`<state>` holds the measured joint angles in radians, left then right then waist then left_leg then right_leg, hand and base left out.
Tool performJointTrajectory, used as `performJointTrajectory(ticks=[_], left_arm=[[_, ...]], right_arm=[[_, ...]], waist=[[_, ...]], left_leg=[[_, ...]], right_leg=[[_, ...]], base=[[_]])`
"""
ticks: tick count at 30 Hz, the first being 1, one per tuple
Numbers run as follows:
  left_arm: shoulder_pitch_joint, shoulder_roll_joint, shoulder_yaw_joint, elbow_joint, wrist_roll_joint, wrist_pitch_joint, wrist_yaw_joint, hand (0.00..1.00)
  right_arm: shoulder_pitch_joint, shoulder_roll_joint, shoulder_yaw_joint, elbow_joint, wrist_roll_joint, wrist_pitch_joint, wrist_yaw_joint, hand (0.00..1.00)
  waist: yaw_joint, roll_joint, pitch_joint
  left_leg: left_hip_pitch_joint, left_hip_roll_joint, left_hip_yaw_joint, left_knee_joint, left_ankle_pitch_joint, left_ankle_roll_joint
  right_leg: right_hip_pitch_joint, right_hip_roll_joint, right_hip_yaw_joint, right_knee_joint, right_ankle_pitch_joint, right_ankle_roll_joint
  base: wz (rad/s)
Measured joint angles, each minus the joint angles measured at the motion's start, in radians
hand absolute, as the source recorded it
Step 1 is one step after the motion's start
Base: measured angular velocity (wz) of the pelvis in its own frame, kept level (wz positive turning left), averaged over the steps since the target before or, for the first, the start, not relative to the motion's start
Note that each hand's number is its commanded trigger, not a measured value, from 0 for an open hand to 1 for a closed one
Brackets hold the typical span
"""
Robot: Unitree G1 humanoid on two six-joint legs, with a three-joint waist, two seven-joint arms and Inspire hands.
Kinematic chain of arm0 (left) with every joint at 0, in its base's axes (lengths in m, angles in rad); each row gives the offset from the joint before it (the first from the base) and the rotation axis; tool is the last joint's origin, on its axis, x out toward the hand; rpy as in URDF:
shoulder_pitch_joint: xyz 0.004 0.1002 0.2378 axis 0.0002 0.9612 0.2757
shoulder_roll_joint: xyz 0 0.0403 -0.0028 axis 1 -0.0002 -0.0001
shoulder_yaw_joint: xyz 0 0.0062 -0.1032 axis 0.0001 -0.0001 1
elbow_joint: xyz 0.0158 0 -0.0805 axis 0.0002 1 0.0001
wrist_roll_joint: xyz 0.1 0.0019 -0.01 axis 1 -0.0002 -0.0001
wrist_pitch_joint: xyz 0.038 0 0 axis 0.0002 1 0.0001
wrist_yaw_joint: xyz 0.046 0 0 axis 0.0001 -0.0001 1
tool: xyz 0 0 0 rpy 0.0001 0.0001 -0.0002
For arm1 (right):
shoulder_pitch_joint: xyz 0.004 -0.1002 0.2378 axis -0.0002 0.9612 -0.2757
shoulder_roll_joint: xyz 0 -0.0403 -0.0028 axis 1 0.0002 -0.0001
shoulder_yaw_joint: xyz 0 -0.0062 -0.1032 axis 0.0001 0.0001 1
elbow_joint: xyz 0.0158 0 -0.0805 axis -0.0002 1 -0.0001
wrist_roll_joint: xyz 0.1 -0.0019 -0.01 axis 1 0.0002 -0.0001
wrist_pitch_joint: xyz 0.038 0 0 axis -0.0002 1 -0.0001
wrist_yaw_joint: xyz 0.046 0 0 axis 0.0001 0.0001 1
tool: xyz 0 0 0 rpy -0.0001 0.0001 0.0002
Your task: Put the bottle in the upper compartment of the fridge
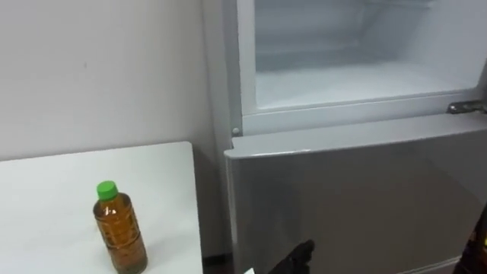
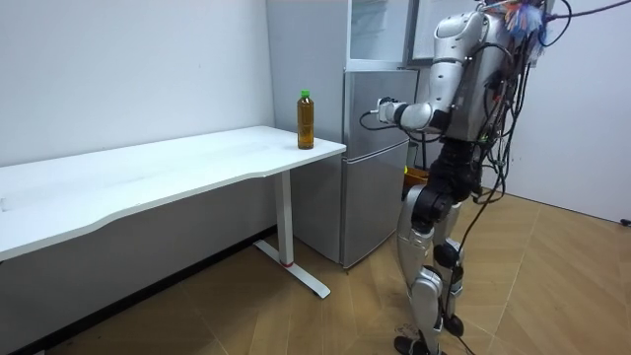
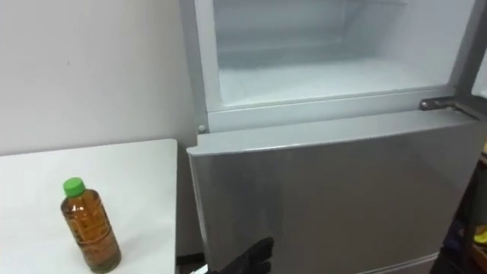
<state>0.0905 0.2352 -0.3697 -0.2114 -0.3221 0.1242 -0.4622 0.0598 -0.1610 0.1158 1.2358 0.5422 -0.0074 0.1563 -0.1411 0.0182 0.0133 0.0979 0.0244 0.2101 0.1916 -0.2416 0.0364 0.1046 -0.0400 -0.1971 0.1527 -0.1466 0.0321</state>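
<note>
The bottle (image 1: 119, 227) of brown tea with a green cap stands upright on the white table (image 1: 53, 190), near the corner closest to the fridge; in the room view the bottle (image 2: 306, 119) is at the table's end. The upper fridge compartment (image 1: 358, 80) is open, with white walls and a bare floor. My left hand (image 1: 298, 259) is raised in front of the lower fridge door (image 1: 365, 198), low in the view and to the right of the bottle, fingers relaxed and holding nothing. The room view has that left hand (image 2: 381, 109) stretched toward the fridge at table height.
The upper door (image 2: 380, 28) is swung open, and its metal hinge (image 1: 466, 107) juts out at the right. A narrow gap separates the table edge from the fridge side. I stand upright facing the fridge. A yellow object (image 2: 415, 176) is visible beyond the fridge.
</note>
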Motion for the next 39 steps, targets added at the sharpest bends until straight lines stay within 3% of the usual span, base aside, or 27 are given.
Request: performJointTrajectory(ticks=[5, 11, 14, 20, 22, 24, 25, 28, 31, 33, 39], left_arm=[[0.037, 0.000, 0.032, 0.000, 0.033, -0.002, 0.002, 0.00], [0.122, -0.005, 0.097, 0.001, 0.223, -0.015, 0.028, 0.00], [0.149, -0.004, 0.108, 0.054, 0.280, -0.043, 0.046, 0.00], [0.195, -0.023, 0.113, 0.249, 0.398, -0.051, 0.111, 0.00], [0.209, -0.032, 0.120, 0.362, 0.427, -0.091, 0.150, 0.00], [0.216, -0.033, 0.134, 0.462, 0.441, -0.104, 0.179, 0.00], [0.215, -0.037, 0.143, 0.547, 0.437, -0.117, 0.206, 0.00], [0.223, -0.054, 0.177, 0.659, 0.436, -0.122, 0.256, 0.00], [0.226, -0.076, 0.211, 0.831, 0.430, -0.179, 0.319, 0.00], [0.226, -0.082, 0.214, 0.899, 0.408, -0.190, 0.351, 0.00], [0.234, -0.111, 0.299, 1.034, 0.309, -0.224, 0.427, 0.00]], right_arm=[[0.004, 0.000, 0.000, -0.003, -0.009, -0.002, -0.012, 0.00], [0.018, 0.003, -0.031, -0.006, -0.085, -0.009, -0.014, 0.00], [0.020, 0.004, -0.028, -0.023, -0.108, -0.013, -0.023, 0.00], [0.033, 0.005, -0.020, -0.036, -0.115, -0.017, -0.023, 0.00], [0.045, 0.008, -0.023, -0.035, -0.115, -0.016, -0.023, 0.00], [0.045, 0.009, -0.021, -0.042, -0.113, -0.016, -0.022, 0.00], [0.046, 0.008, -0.022, -0.042, -0.110, -0.018, -0.023, 0.00], [0.056, 0.010, -0.023, -0.043, -0.110, -0.024, -0.030, 0.00], [0.069, 0.010, -0.022, -0.043, -0.098, -0.028, -0.037, 0.00], [0.073, 0.011, -0.022, -0.044, -0.099, -0.038, -0.040, 0.00], [0.103, 0.016, -0.055, -0.057, -0.096, -0.049, -0.044, 0.00]], waist=[[0.015, 0.006, -0.0039], [0.034, 0.008, -0.0048], [0.041, 0.008, -0.0052], [0.058, -0.007, -0.0022], [0.069, -0.017, -0.0050], [0.075, -0.019, -0.0071], [0.077, -0.021, -0.0078], [0.083, -0.023, -0.0096], [0.096, -0.020, -0.0106], [0.095, -0.020, -0.0057], [0.096, -0.017, -0.0082]], left_leg=[[0.002, 0.000, -0.008, 0.006, 0.000, 0.000], [-0.004, 0.000, -0.023, 0.007, 0.000, -0.001], [-0.006, -0.001, -0.027, 0.011, 0.002, 0.001], [0.000, -0.005, -0.045, 0.011, 0.002, 0.001], [-0.002, -0.007, -0.053, 0.011, 0.002, 0.001], [-0.001, -0.008, -0.053, 0.011, 0.002, 0.001], [0.000, -0.007, -0.052, 0.011, 0.002, 0.001], [0.002, -0.007, -0.052, 0.011, 0.002, 0.001], [0.022, -0.008, -0.053, 0.006, 0.002, 0.001], [0.026, -0.008, -0.053, 0.001, 0.001, 0.001], [0.029, -0.008, -0.052, -0.001, 0.001, 0.001]], right_leg=[[0.008, -0.001, -0.016, 0.000, 0.000, 0.000], [0.016, -0.005, -0.058, 0.000, -0.001, -0.001], [0.019, -0.009, -0.073, 0.003, -0.002, -0.002], [0.033, -0.010, -0.082, -0.002, -0.002, -0.001], [0.033, -0.011, -0.089, -0.002, -0.005, 0.001], [0.035, -0.011, -0.091, -0.001, -0.008, 0.001], [0.037, -0.011, -0.091, -0.001, -0.008, 0.001], [0.037, -0.011, -0.092, -0.001, -0.008, 0.001], [0.052, -0.011, -0.093, -0.001, -0.008, 0.001], [0.055, -0.011, -0.097, -0.001, -0.008, 0.001], [0.054, -0.011, -0.104, -0.002, -0.008, 0.002]], base=[[0.05], [0.09], [0.08], [0.06], [0.10], [0.04], [0.04], [0.01], [0.00], [0.00], [-0.01]])
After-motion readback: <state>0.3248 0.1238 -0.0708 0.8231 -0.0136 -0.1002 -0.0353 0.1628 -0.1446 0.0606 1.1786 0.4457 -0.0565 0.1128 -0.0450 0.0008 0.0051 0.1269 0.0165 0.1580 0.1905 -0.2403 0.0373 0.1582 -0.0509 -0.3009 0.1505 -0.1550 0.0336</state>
